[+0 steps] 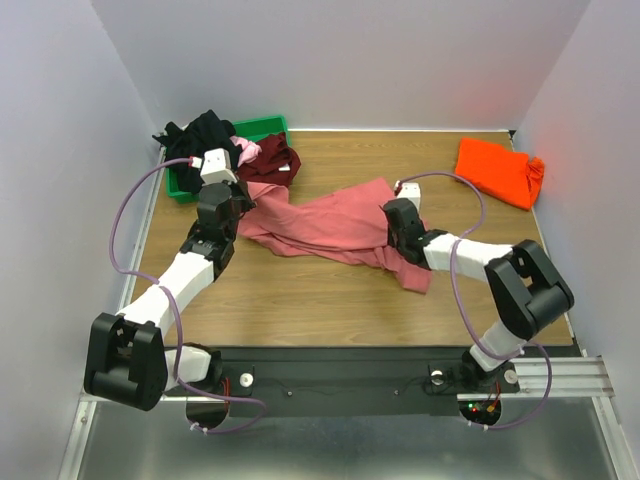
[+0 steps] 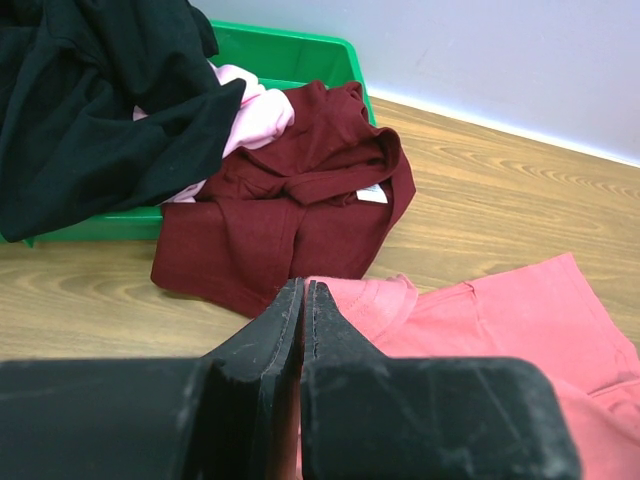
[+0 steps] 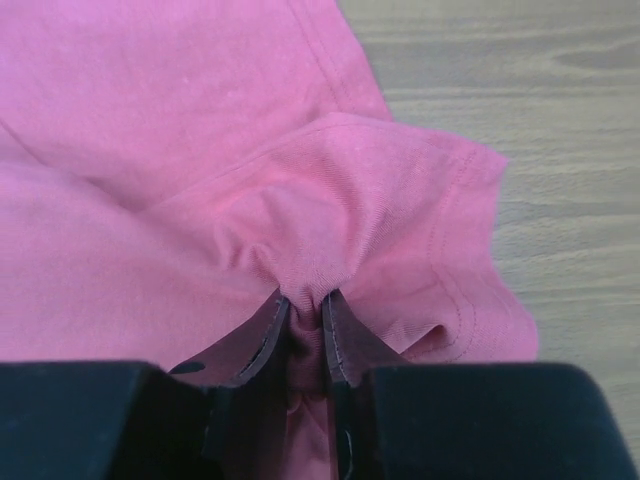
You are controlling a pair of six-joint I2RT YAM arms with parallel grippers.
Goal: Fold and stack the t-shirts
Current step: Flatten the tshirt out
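A salmon-pink t-shirt (image 1: 320, 225) lies crumpled and spread across the middle of the table. My left gripper (image 1: 244, 208) is at the shirt's left edge. In the left wrist view (image 2: 303, 290) its jaws are pressed together with salmon cloth (image 2: 500, 320) showing between them. My right gripper (image 1: 395, 216) is at the shirt's right part, shut on a pinched fold of the cloth (image 3: 305, 300). A folded orange t-shirt (image 1: 497, 170) lies at the back right. A maroon t-shirt (image 2: 290, 190), a black one (image 2: 90, 110) and a light pink one (image 2: 255, 110) are heaped at the back left.
A green plastic bin (image 1: 262, 127) stands at the back left, with the black and light pink shirts spilling over it and the maroon shirt (image 1: 270, 160) half out on the table. White walls close the table on three sides.
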